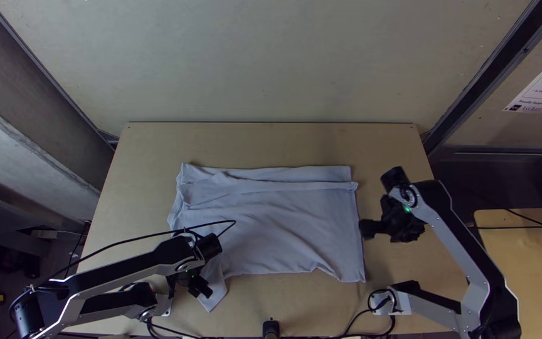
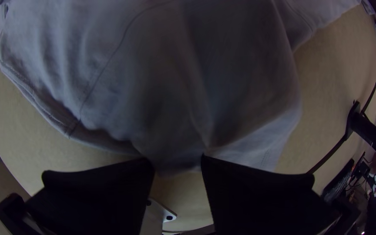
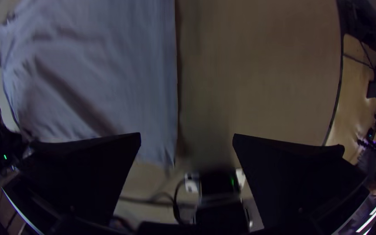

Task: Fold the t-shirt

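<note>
The likeliest trouble is a shallow pinch: the left gripper [image 2: 178, 162] is released, fingers parted around a rumpled edge of the t-shirt [image 1: 283, 229], so closing there could catch one layer, or slip off. The shirt lies across the middle of the table [image 1: 139, 141], a layered band along its far side, a loose flap [image 1: 214, 295] pointing toward the near edge. Pulling that flap alone could skew the body. The right gripper [image 3: 187, 138], also released, is near the shirt's right side; coming in low, it might ruffle that border.

A black cable [image 1: 127, 240] loops above the shirt's left part and could snag. A dark post [image 1: 271, 328] stands at the table's near edge.
</note>
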Robot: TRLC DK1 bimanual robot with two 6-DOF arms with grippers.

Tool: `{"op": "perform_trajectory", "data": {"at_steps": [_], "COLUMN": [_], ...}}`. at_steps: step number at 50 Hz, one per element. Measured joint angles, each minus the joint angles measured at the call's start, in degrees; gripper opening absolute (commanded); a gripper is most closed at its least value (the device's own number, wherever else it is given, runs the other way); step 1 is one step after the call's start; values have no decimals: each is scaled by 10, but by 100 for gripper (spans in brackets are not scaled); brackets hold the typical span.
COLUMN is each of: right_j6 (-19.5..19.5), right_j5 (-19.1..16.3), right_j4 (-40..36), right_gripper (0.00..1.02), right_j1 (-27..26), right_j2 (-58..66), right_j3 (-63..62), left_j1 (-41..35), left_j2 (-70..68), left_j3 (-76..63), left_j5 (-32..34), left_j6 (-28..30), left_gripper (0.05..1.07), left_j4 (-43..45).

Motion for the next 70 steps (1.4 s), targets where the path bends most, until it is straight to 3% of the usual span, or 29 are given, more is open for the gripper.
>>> {"op": "perform_trajectory", "data": {"at_steps": [4,7,8,25,36,43,50,66,70], "right_j6": [0,0,0,-9,-11,-11,-11,-10,-10], "right_j5": [0,-4,-5,-58,-64,-64,-64,-60,-59], "right_j4": [-20,-16,-14,64,75,80,84,112,122], "right_gripper": [99,99,99,93,91,70,64,2,3], "right_j1": [29,46,51,94,101,110,150,223,226], "right_j2": [27,42,45,47,96,127,149,160,144], "right_j3": [-24,-52,-62,-149,-160,-169,-174,-175,-175], "left_j1": [0,0,0,21,26,31,36,40,41], "left_j2": [-1,-3,-4,-24,-35,-43,-46,-46,-46], "left_j3": [0,0,0,-2,-5,-9,-10,-10,-10], "left_j5": [0,0,-1,2,2,2,2,2,2], "left_j6": [4,6,7,21,21,21,21,21,21], "left_gripper": [40,10,8,8,8,8,8,8,8], "left_j4": [0,3,5,46,58,62,64,65,65]}}
